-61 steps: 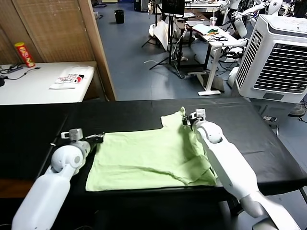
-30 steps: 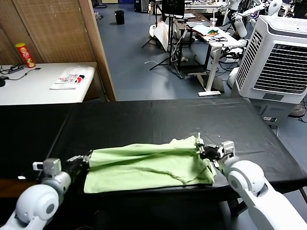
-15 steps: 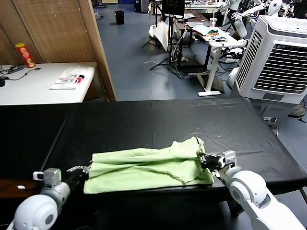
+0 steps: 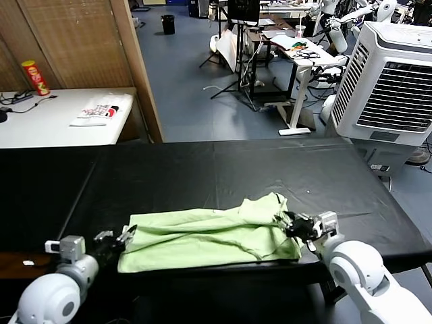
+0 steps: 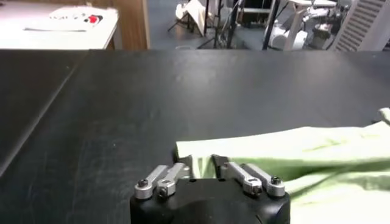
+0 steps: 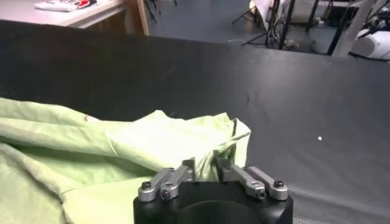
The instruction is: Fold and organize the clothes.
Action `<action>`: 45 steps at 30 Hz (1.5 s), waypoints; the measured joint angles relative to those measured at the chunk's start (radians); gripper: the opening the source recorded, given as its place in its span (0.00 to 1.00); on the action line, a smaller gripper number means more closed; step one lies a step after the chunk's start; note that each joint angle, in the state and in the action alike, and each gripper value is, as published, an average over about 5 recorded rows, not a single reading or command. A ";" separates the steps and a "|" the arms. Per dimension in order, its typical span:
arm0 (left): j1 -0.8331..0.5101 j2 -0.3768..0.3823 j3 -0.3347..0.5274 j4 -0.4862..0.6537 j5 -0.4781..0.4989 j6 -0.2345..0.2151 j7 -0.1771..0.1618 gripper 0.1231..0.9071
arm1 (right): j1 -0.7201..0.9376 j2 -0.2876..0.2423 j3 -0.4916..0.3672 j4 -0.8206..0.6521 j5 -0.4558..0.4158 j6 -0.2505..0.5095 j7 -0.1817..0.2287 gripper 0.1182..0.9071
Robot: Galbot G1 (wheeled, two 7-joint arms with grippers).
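Observation:
The clothes are one pale green shirt (image 4: 209,233), folded over on itself and lying rumpled along the front of the black table (image 4: 202,169). My left gripper (image 4: 118,237) sits at the shirt's left end. It is open, with the shirt's corner (image 5: 201,159) lying loose between its fingers. My right gripper (image 4: 291,224) is at the shirt's right end, also open, with a bunched fold (image 6: 210,146) in the gap between its fingers. The rest of the shirt (image 6: 91,146) spreads away from that gripper, and its far edge (image 5: 292,143) shows in the left wrist view.
The table's front edge runs just below the shirt. A white side table (image 4: 40,125) at the far left holds a red can (image 4: 29,75) and a white printed item (image 4: 94,111). A large white air cooler (image 4: 391,81) stands at the back right.
Both grippers carried the shirt's far edge forward over the near half, then opened. The fold now lies on the table and the cloth rests loose between the fingers.

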 joint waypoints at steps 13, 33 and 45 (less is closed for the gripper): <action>-0.191 -0.064 0.070 0.151 -0.069 0.041 -0.036 0.86 | 0.187 0.136 -0.109 -0.194 -0.108 0.021 -0.002 0.86; -0.225 -0.099 0.101 0.251 -0.064 0.039 -0.026 0.49 | 0.218 0.206 -0.149 -0.326 -0.158 0.046 -0.031 0.53; -0.247 -0.113 0.116 0.287 -0.016 -0.054 0.023 0.00 | 0.174 0.248 -0.135 -0.340 -0.265 0.162 0.013 0.05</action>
